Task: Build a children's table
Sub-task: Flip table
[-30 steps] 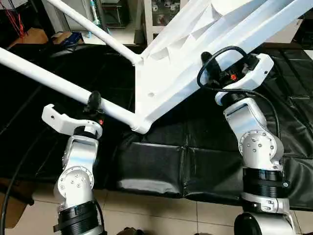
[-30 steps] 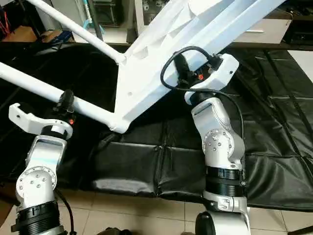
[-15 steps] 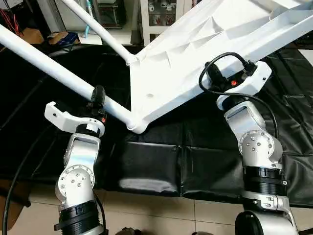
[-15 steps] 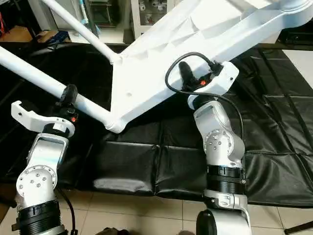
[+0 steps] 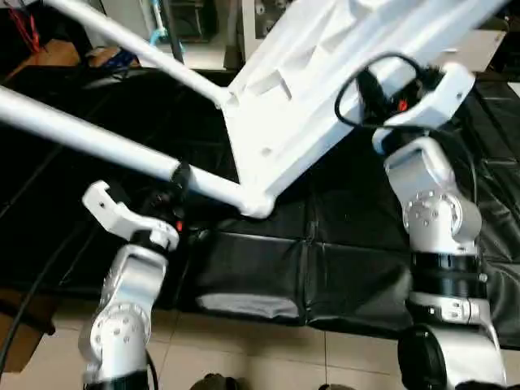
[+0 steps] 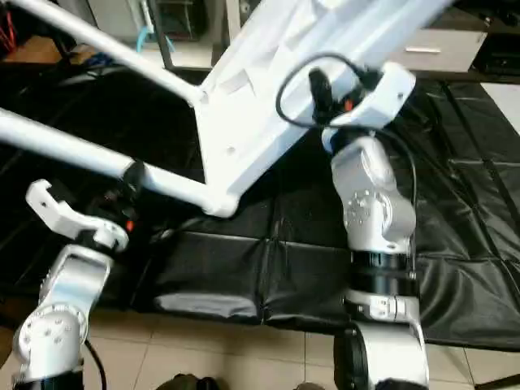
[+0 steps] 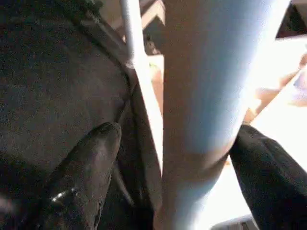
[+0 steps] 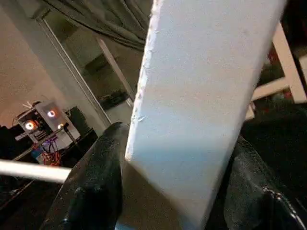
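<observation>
The children's table's white tabletop (image 5: 309, 89) is tilted up over the black mat, ribbed underside toward me. Two white legs sit in its corner sockets: the near leg (image 5: 81, 134) runs left from the low corner (image 5: 256, 203), and the far leg (image 5: 138, 49) runs toward the back left. My left gripper (image 5: 172, 188) is open around the near leg (image 7: 201, 96), and one finger (image 7: 91, 163) stands clear of the tube. My right gripper (image 5: 372, 85) is shut on the tabletop's edge (image 8: 206, 86), a finger (image 8: 100, 182) on each side.
A black padded mat (image 5: 325, 260) covers the work surface, and tiled floor (image 5: 268, 349) shows in front of it. Shelving and a cardboard box (image 5: 49, 53) stand behind at the back left. The legs reach far out to the left.
My left gripper's fingers have spread apart around the near leg. The right gripper keeps its hold on the tabletop's edge. The tabletop has shifted.
</observation>
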Motion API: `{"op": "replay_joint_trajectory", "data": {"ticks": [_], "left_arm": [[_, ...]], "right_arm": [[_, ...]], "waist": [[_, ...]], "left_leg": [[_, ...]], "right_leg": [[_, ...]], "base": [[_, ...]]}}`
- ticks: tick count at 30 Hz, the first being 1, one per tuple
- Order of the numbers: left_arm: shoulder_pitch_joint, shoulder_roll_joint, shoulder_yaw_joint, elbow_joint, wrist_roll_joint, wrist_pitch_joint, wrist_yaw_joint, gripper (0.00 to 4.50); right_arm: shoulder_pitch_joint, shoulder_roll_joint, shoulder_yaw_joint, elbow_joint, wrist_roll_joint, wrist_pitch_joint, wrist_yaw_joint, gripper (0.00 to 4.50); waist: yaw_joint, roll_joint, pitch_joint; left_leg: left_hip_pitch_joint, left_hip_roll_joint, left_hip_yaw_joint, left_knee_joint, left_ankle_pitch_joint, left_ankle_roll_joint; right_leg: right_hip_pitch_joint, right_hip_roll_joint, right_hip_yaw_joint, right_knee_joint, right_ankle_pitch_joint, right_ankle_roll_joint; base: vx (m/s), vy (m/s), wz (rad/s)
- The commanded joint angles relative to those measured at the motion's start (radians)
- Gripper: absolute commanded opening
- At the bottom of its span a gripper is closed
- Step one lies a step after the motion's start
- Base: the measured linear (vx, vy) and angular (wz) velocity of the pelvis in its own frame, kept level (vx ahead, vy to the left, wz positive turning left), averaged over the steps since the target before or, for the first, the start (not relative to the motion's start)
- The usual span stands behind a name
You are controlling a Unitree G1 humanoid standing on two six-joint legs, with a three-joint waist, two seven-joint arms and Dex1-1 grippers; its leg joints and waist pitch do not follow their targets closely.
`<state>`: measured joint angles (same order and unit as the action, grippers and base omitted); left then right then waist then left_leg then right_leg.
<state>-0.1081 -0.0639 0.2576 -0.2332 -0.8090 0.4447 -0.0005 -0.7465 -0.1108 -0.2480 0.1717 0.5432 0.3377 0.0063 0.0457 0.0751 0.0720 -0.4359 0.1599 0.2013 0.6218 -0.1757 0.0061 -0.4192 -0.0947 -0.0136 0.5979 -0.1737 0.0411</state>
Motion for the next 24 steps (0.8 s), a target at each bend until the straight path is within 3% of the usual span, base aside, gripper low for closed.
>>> {"op": "replay_joint_trajectory", "data": {"ticks": [1, 7, 12, 14, 18, 21, 24], "left_arm": [[0.051, -0.013, 0.005, -0.009, 0.022, 0.023, 0.007, 3.91], [0.091, 0.023, -0.042, -0.029, 0.043, 0.025, -0.006, 3.91], [0.091, 0.048, -0.050, -0.019, 0.072, 0.065, 0.012, 3.91], [0.088, 0.054, -0.054, -0.023, 0.072, 0.067, 0.010, 4.25], [0.092, 0.084, -0.087, -0.038, 0.110, 0.065, -0.007, 4.42], [0.075, 0.142, -0.139, -0.074, 0.210, 0.037, -0.034, 4.50], [0.055, 0.165, -0.158, -0.103, 0.233, 0.038, -0.049, 4.50]], "right_arm": [[-0.054, -0.051, -0.039, -0.050, -0.055, -0.112, -0.008, 2.19], [-0.066, -0.067, -0.049, -0.039, -0.082, -0.147, -0.033, 2.07], [-0.071, -0.075, -0.060, -0.030, -0.131, -0.199, -0.071, 1.99], [-0.071, -0.080, -0.058, -0.028, -0.138, -0.205, -0.073, 1.97], [-0.070, -0.083, -0.054, -0.025, -0.139, -0.207, -0.069, 1.95], [-0.070, -0.101, -0.033, -0.030, -0.177, -0.221, -0.053, 1.95], [-0.071, -0.110, -0.025, -0.028, -0.196, -0.229, -0.053, 1.95]], "waist": [[-0.004, -0.024, -0.080], [0.005, -0.023, -0.082], [0.005, -0.025, -0.082], [0.004, -0.024, -0.081], [-0.002, -0.027, -0.082], [-0.008, -0.030, -0.079], [-0.013, -0.027, -0.081]], "left_leg": [[0.058, 0.050, -0.018, -0.070, -0.094, 0.044], [0.064, 0.049, -0.015, -0.072, -0.127, 0.008], [0.057, 0.048, -0.017, -0.076, -0.141, -0.010], [0.057, 0.047, -0.018, -0.077, -0.160, -0.020], [0.051, 0.044, -0.019, -0.077, -0.178, -0.016], [0.048, 0.045, -0.020, -0.079, -0.181, -0.006], [0.052, 0.046, -0.020, -0.077, -0.168, -0.007]], "right_leg": [[0.030, -0.017, 0.008, -0.052, -0.111, -0.166], [0.023, -0.015, 0.011, -0.057, -0.127, -0.123], [0.025, -0.015, 0.010, -0.055, -0.139, -0.093], [0.024, -0.016, 0.010, -0.057, -0.159, -0.087], [0.025, -0.017, 0.011, -0.061, -0.178, -0.071], [0.025, -0.017, 0.010, -0.064, -0.188, -0.066], [0.024, -0.017, 0.009, -0.060, -0.174, -0.081]], "base": [[0.000, 0.000, 0.00], [0.000, 0.000, 0.00], [0.000, 0.000, 0.00], [0.000, 0.000, 0.00], [0.000, 0.000, 0.00], [0.000, 0.000, 0.00], [0.000, 0.000, 0.00]]}}
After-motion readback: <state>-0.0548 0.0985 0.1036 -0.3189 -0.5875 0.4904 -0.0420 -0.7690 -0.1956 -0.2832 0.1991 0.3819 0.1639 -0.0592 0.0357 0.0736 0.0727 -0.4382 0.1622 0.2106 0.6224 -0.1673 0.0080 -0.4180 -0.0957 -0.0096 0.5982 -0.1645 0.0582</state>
